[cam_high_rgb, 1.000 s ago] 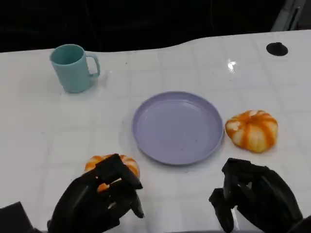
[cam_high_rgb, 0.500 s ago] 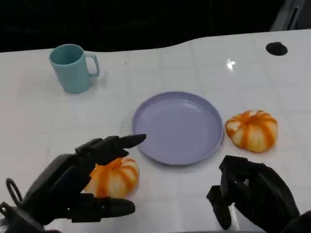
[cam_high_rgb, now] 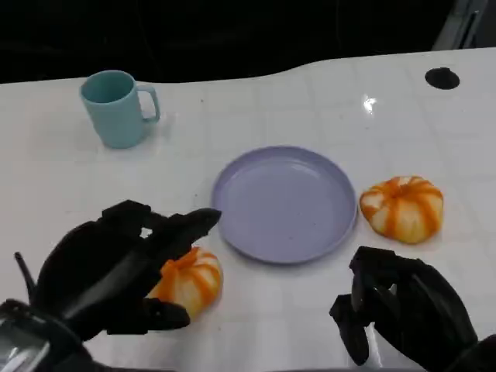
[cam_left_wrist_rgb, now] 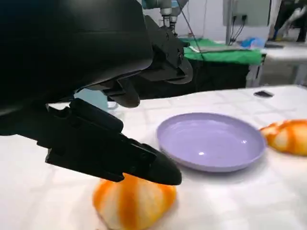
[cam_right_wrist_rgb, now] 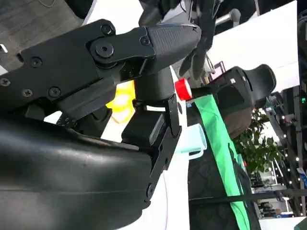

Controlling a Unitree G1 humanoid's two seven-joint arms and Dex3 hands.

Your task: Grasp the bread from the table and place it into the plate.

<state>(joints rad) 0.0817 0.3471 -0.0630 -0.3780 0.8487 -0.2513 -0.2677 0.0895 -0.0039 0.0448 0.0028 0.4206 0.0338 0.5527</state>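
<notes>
- One left hand [cam_high_rgb: 116,267] spreads over the near-left bread [cam_high_rgb: 188,280], fingers apart, not touching it.
- Right hand [cam_high_rgb: 403,314] curled, holding nothing.
- White table [cam_high_rgb: 256,108] bears the plate [cam_high_rgb: 284,203].

You see two orange, white-striped breads [cam_high_rgb: 187,280] [cam_high_rgb: 401,208] flanking the lavender plate [cam_high_rgb: 284,203], a teal mug [cam_high_rgb: 116,108] behind it, black hands [cam_high_rgb: 116,267] [cam_high_rgb: 403,310] before it.

Bare white table [cam_high_rgb: 256,108] across the upper middle of the frame, mug [cam_high_rgb: 116,108] standing upper left, plate [cam_high_rgb: 284,203] lay empty at center, second bread [cam_high_rgb: 401,208] crowding its right rim.
</notes>
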